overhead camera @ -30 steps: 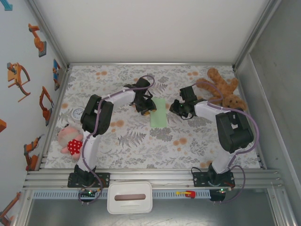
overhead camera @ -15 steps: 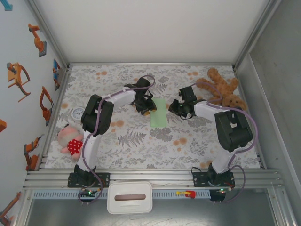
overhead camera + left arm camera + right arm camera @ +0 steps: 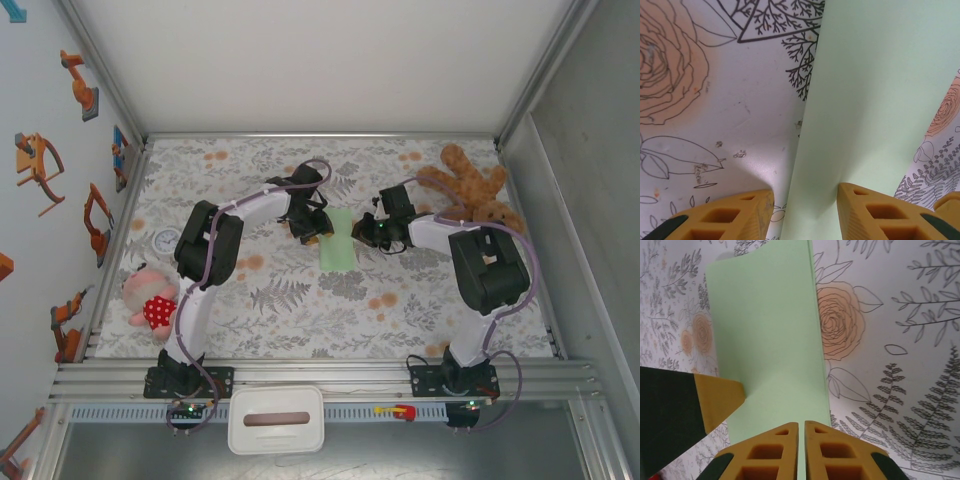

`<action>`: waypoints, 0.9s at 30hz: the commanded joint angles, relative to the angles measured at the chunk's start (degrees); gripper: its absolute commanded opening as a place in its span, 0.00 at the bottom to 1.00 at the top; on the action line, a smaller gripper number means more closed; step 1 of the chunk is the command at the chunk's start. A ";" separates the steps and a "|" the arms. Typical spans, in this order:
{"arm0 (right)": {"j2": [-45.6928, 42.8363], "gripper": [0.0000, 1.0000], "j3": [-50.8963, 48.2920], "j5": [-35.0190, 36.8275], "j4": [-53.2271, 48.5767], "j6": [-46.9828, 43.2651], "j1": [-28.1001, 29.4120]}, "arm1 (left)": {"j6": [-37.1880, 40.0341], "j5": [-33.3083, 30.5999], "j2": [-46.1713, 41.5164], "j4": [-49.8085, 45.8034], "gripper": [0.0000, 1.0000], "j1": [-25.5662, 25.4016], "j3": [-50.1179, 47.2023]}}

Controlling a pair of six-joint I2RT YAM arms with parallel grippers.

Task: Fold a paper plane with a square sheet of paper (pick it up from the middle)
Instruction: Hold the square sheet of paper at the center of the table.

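The square sheet of paper is lying in the middle of the top view on the flowered table. It is showing as a narrow upright strip, so I judge that it is already folded in half.

The left gripper is standing at the left edge of the strip with its fingers spread. In the left wrist view one pad is resting on the table and the other on the paper. The right gripper is standing at the right edge with its fingers pressed together, at the bottom centre of the right wrist view.

I am expecting the paper to behave as very light, limp and easy to crease, and probably to slide on the smooth cloth. The best hold seems to be a gentle pinch on one long edge near its middle.

The fingers are cutting off the near end of the strip in both wrist views. I cannot tell whether a layer is lying between the right pads, nor which long side is carrying the fold.
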 commanded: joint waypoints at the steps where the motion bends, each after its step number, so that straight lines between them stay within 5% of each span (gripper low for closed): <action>1: 0.68 0.11 -0.11 -1.56 1.87 0.48 -0.14 | 0.32 -7.06 12.69 -2.84 0.43 -1.87 -5.18; 27: 6.32 0.03 1.24 -3.40 0.74 -0.41 0.46 | -0.04 -7.07 12.86 -3.43 0.43 -1.89 -4.88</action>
